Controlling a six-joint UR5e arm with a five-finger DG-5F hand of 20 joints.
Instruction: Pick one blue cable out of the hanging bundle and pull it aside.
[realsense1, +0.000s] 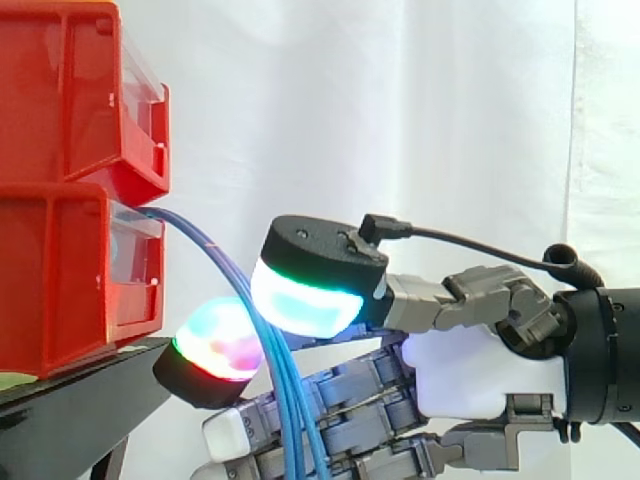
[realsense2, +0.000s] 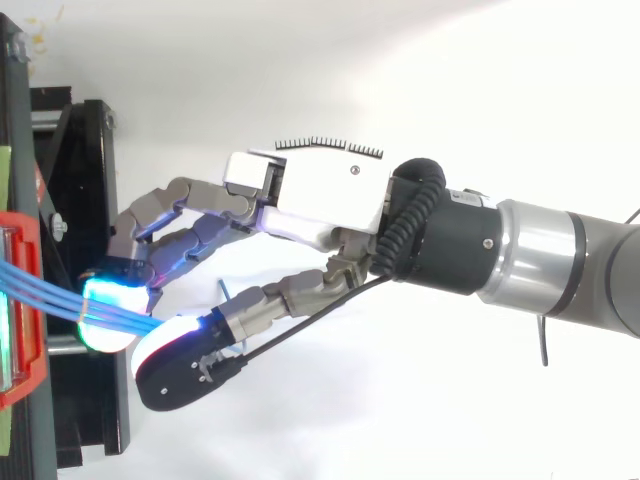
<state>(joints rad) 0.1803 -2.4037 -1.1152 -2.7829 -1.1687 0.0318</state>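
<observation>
— Where are the blue cables (realsense1: 284, 400)?
— They arc from the red bin (realsense1: 60, 290) at the left, then hang near-vertical at lower centre, inside your hand (realsense1: 470, 375).
— And its grip?
— Narrow: thumb and fingertip curl round them.

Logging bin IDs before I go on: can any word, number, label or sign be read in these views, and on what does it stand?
No text can be read.
On the lower red bin, the clear front pocket shows no legible print.
On the upper red bin, the clear front pocket is the same.
On the hand and the blue cables, no markings can be made out.
</observation>
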